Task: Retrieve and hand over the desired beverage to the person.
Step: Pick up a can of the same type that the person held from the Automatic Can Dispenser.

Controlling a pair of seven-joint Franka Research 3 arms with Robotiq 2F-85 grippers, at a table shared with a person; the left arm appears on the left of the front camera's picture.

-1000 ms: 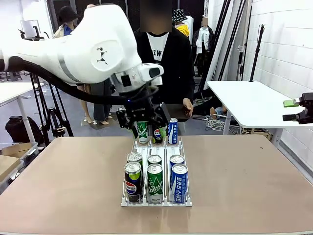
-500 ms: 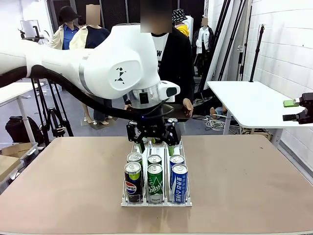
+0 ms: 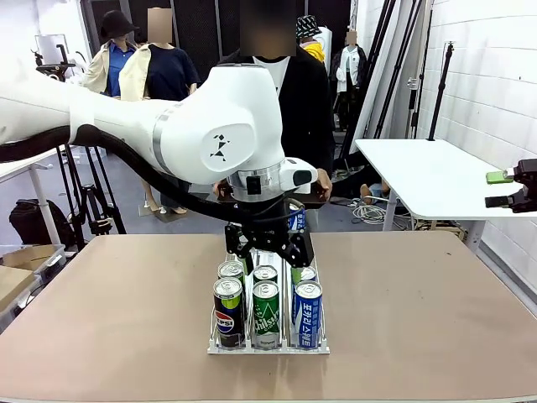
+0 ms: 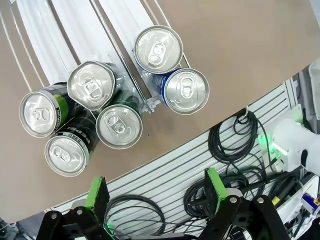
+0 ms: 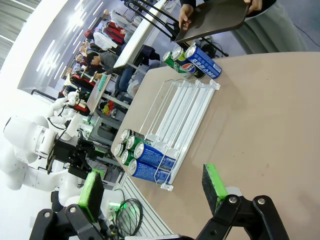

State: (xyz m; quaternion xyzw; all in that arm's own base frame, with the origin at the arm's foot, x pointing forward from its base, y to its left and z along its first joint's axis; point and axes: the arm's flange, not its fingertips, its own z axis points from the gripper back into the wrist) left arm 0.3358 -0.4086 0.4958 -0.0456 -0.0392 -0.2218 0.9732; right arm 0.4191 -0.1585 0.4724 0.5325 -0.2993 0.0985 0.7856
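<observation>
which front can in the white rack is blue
The blue and white can in the right lane of the white rack; the middle front one is a green can, the left a black Pepsi can.

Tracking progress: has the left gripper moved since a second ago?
Yes. The left gripper came from the rack's far end toward the near cans.

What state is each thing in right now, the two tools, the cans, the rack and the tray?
Left tool: open, holding nothing, above the near cans.
Right tool: open, holding nothing.
Near cans: six, upright, unopened.
Far cans: three, upright.
Rack: flat on the table.
Tray: held in the person's hands.
</observation>
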